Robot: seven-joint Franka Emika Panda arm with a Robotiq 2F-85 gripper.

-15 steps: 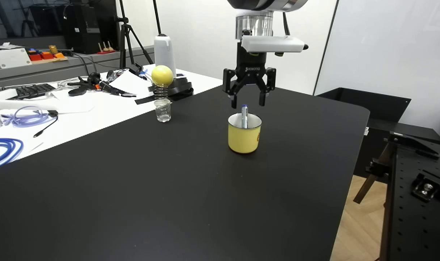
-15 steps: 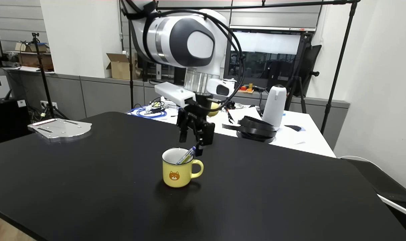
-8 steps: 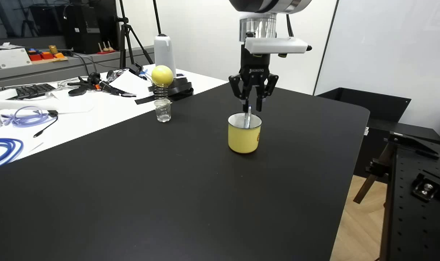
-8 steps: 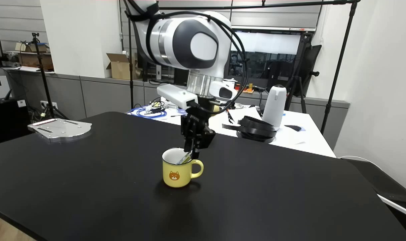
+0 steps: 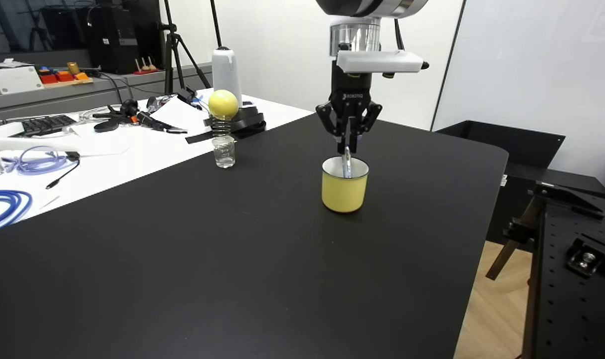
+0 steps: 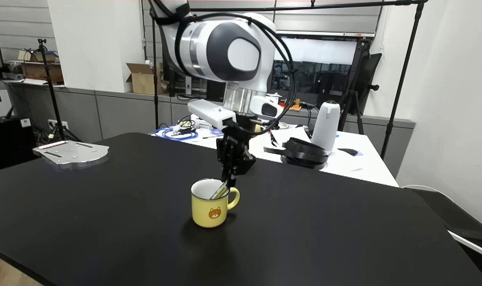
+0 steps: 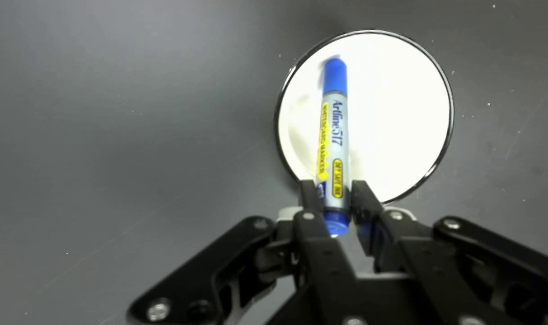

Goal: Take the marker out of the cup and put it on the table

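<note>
The yellow cup [image 5: 343,195] stands upright on the black table [image 5: 222,279], its handle and a bear picture showing in an exterior view [image 6: 203,210]. Leaning inside it is the grey marker [image 7: 338,124] with blue ends; the lower end rests within the white interior, and the upper end sticks out past the rim. My gripper [image 7: 333,189] is shut on the marker near that upper end, with black fingers [image 7: 366,203] close on both sides. In both exterior views the gripper [image 5: 347,148] sits just above the cup's rim, on the handle side [image 6: 235,198].
A clear glass [image 5: 225,152] topped by a spring and a yellow ball [image 5: 223,104] stands by the table's border with a cluttered white desk [image 5: 147,142]. A silver plate [image 6: 72,153] lies at the table's far left in an exterior view. Black straps [image 6: 304,153] lie on the desk.
The gripper has come down over the marker's upper end and its jaws have closed around it. The marker has shifted with it. The cup has slid slightly and turned, moving its bear picture sideways.
</note>
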